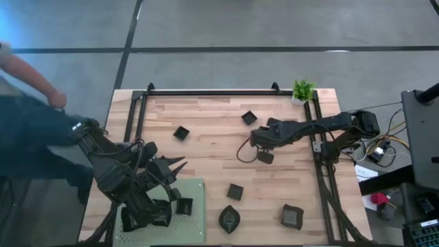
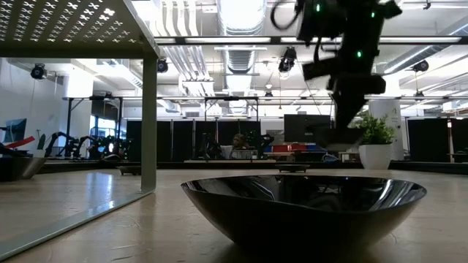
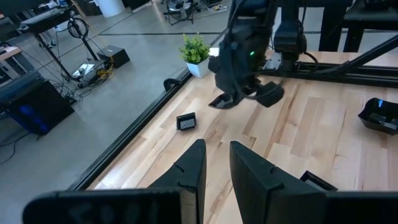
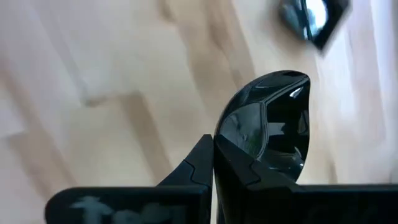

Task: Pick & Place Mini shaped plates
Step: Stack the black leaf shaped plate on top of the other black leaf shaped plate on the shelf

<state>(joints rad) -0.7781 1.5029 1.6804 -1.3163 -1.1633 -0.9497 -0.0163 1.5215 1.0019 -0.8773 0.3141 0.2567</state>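
While my left claw sat parked near the front-left of the table, just past the far edge of the green mat, its fingers were spread a little with nothing between them. A small black dish rested on that mat, close beside my left arm. Moving right, a little square dish lay on the bare wood toward the back, another one sat nearer the front, and a leaf-shaped dish was right at the front edge. A tilted square dish lay near the back rail. My right claw hung over the middle of the table, pinched tight on the rim of a glossy black dish that was up off the wood. Further right, a bigger dark dish sat at the front, and the potted plant stood in the back-right corner.
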